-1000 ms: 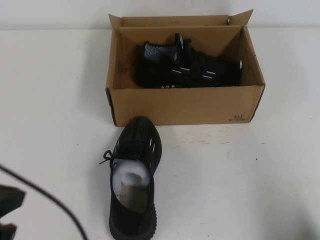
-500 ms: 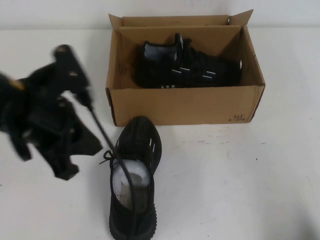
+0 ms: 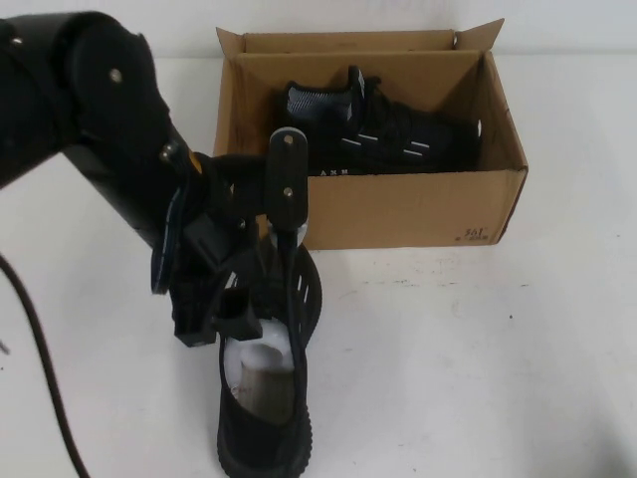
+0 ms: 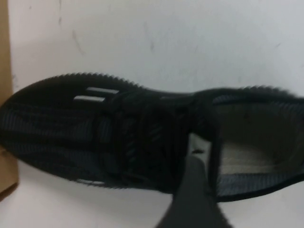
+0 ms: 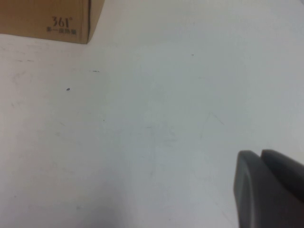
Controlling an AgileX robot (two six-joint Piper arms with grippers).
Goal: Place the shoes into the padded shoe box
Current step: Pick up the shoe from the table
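The brown cardboard shoe box [image 3: 398, 209] stands open at the back of the table, with one black knit shoe [image 3: 388, 139] lying inside. The other shoe [image 3: 269, 418] lies on the table in front of the box, toe toward it, white stuffing in its opening. My left gripper [image 3: 239, 314] hovers open over this shoe's laces and tongue. In the left wrist view the shoe [image 4: 95, 128] fills the frame and one finger [image 4: 192, 190] sits by the tongue. My right gripper [image 5: 260, 154] is shut and empty above bare table, out of the high view.
The box's printed lower corner [image 5: 47, 14] shows in the right wrist view, and a box edge [image 4: 4, 71] in the left wrist view. A black cable [image 3: 40, 368] runs along the table's left side. The white table [image 3: 478, 378] lies right of the shoe.
My left arm has swung in from the left front and now reaches over the shoe on the table. The shoes and box have not moved.
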